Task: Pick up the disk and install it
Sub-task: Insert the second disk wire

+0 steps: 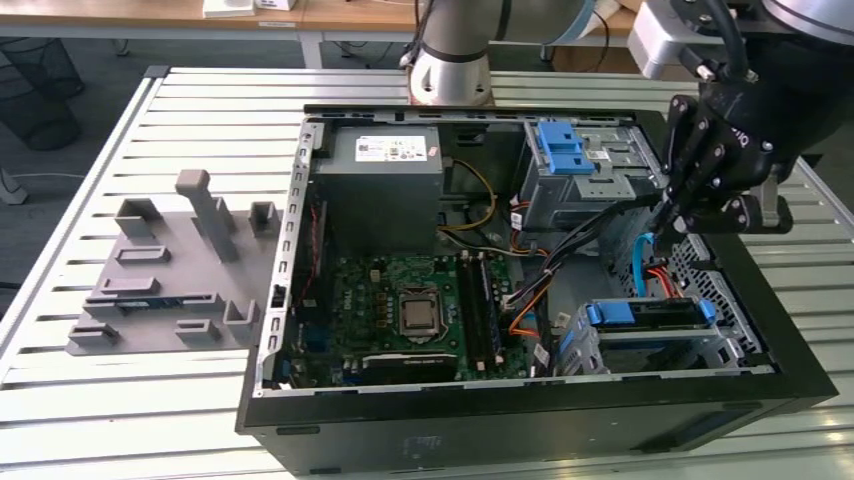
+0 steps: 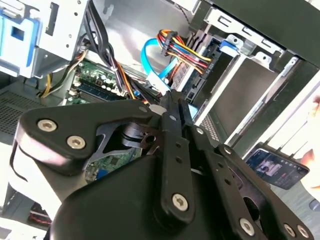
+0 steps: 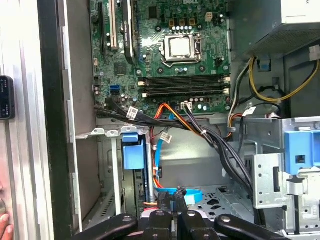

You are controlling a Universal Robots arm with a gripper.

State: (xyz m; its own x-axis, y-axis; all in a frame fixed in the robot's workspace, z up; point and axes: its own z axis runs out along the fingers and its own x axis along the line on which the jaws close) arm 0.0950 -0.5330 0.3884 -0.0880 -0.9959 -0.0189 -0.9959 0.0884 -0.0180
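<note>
Judging by where the disk sits, you have the install mostly done: it lies in the lower drive bay at the front corner of the computer case, its blue frame showing. In the exterior view the gripper hangs just above that bay beside the loose cables. Its fingers look drawn together with nothing between them (whether the disk is fully seated, you cannot tell from here).

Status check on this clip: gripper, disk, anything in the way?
Gripper shut, empty, up at the rim of the case. Disk sits in the lower drive bay. Cable bundle crosses nearby.
</note>
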